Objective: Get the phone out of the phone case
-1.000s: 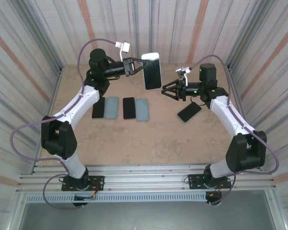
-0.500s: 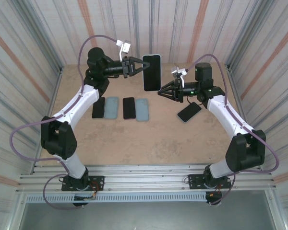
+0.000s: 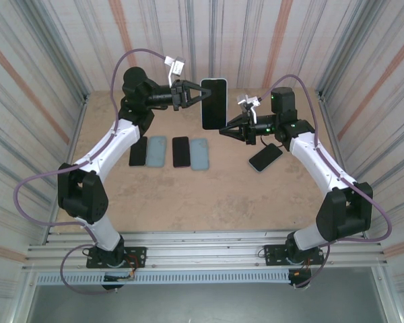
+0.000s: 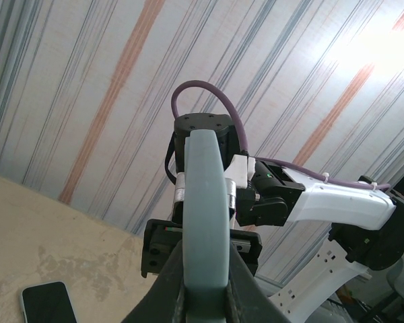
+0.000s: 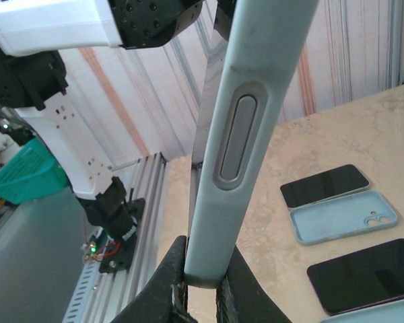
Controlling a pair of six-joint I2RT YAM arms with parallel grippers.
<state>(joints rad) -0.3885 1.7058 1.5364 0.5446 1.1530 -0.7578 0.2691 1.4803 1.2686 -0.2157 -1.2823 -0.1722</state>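
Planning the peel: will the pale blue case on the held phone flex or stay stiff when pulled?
Probably flexes: the case looks like matte, soft rubber with a moulded button. Likely grippy, not slippery, in the right end effector.

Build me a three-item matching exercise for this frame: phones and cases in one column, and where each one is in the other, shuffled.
Things:
1. cased phone
2. lone phone by the right arm
3. empty blue cases

Places:
A. in the row on the table, alternating with two bare phones
B. off the table, left claw and right claw shut on it
C. flat on the table, apart from the row

Pairs: 1-B, 2-C, 3-A
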